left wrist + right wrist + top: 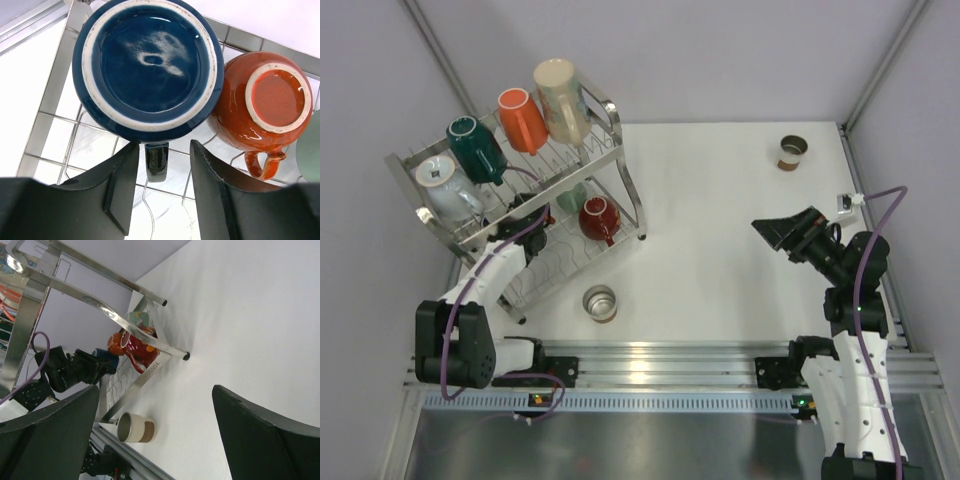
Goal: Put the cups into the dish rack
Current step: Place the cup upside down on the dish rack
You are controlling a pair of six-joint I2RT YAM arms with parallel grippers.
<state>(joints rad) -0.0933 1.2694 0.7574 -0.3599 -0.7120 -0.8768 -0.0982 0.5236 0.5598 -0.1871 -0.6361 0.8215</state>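
The navy cup [150, 65] sits upside down on the lower tier of the dish rack [56, 85], just beside the red cup [235, 115]. The left end effector [164, 160] has its jaws parted astride the handle, gripping nothing. It should back straight out without clipping the handle. The right end effector [155, 400] gapes wide and empty.

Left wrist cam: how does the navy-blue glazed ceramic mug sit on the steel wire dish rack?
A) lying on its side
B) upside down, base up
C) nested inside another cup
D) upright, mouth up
B: the navy-blue glazed ceramic mug turns its pale foot ring and flat base to the camera. Its mouth is down on the steel wire dish rack, beside the red glazed ceramic mug, which is inverted too.
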